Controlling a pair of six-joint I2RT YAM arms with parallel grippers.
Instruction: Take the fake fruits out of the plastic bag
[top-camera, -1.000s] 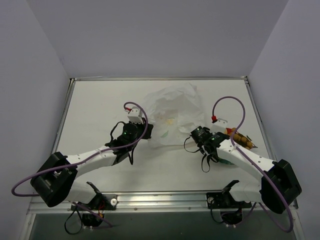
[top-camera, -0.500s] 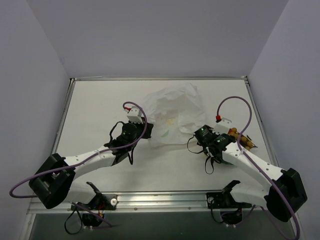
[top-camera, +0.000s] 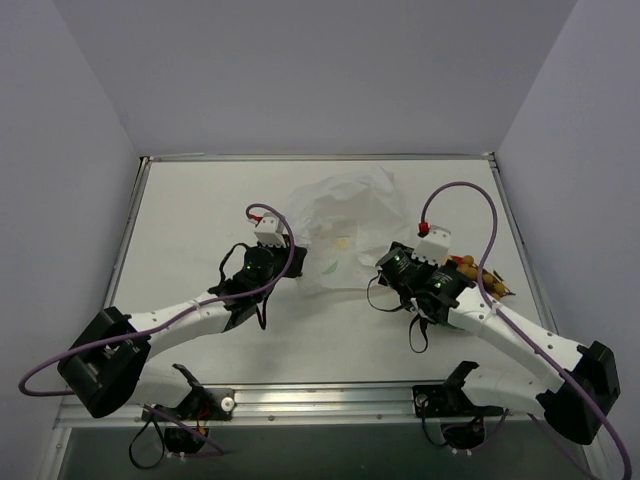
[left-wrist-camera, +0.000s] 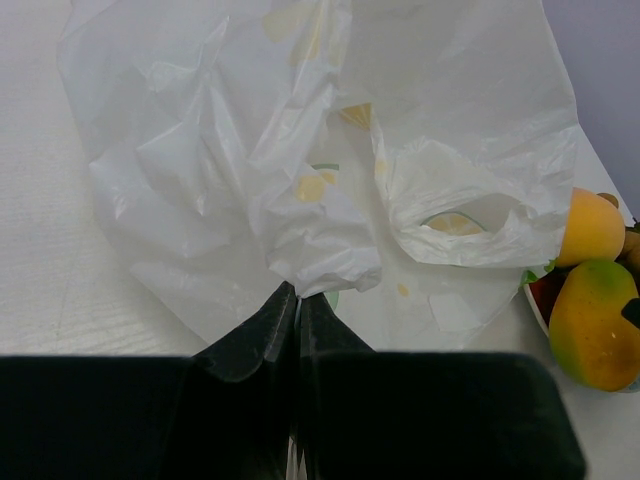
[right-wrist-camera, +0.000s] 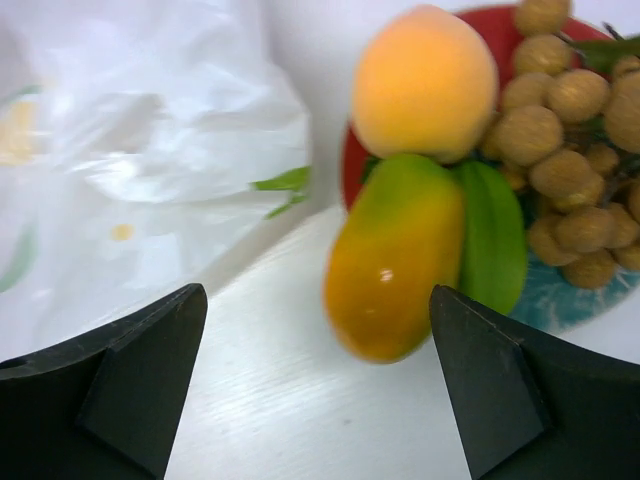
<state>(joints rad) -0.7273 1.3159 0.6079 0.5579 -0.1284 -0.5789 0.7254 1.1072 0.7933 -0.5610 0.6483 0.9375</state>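
Where the fruits lie, a mango (right-wrist-camera: 395, 265), a round yellow-orange fruit (right-wrist-camera: 425, 80), a green one (right-wrist-camera: 495, 235) and a bunch (right-wrist-camera: 570, 150) of brown balls, they are heaped together on a red-and-teal plate (right-wrist-camera: 352, 165) at the right side of the counter (top-camera: 200, 200), with the mango's end reaching past the red rim. Just beside the plate, toward the middle, sits the crumpled white bag (top-camera: 345, 225) — its near fold is clamped by the left end effector (left-wrist-camera: 297, 305). The right end effector (right-wrist-camera: 315, 300) stands wide apart, holding nothing, and faces the strip of counter between bag and plate — the mango is just ahead of it.
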